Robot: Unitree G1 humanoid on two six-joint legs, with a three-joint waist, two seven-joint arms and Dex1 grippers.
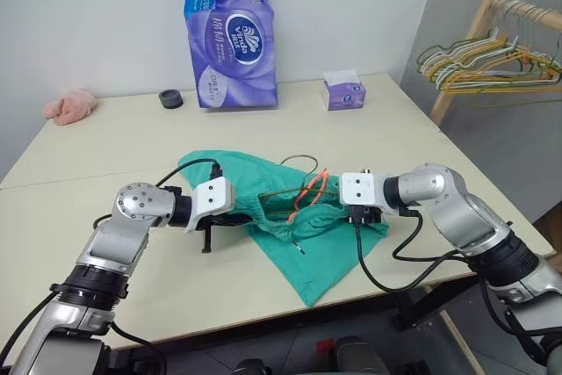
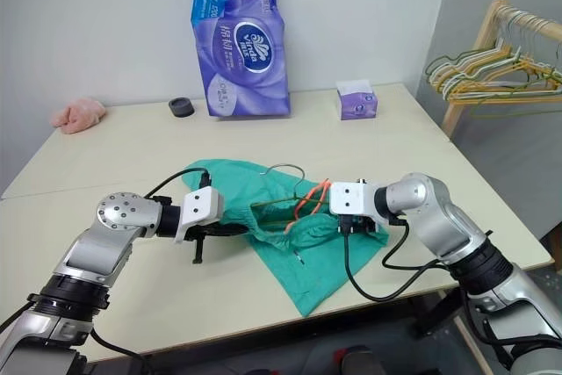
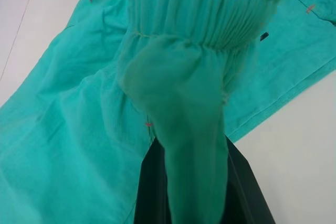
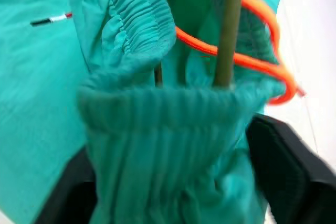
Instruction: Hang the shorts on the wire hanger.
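The teal shorts [image 1: 307, 248] lie crumpled at the middle of the table, their orange drawstring [image 1: 312, 189] loose on top. The thin olive wire hanger [image 4: 229, 30] runs into the waistband opening, and its hook [image 1: 304, 161] pokes out behind the fabric. My left gripper [image 3: 194, 150] is shut on a pinched fold of the waistband at the shorts' left side. From the right, my right gripper [image 4: 173, 145] straddles the waistband. Its fingers [image 4: 286, 171] stand apart, one on each side of the bunched elastic, beside the hanger wire.
A tall purple tissue pack [image 1: 230, 37], a small tissue box [image 1: 342, 92] and a black cap [image 1: 171, 98] stand at the back of the table. A pink fluffy cloth [image 1: 70, 107] lies far left. A wooden rack with several hangers [image 1: 492, 59] stands to the right.
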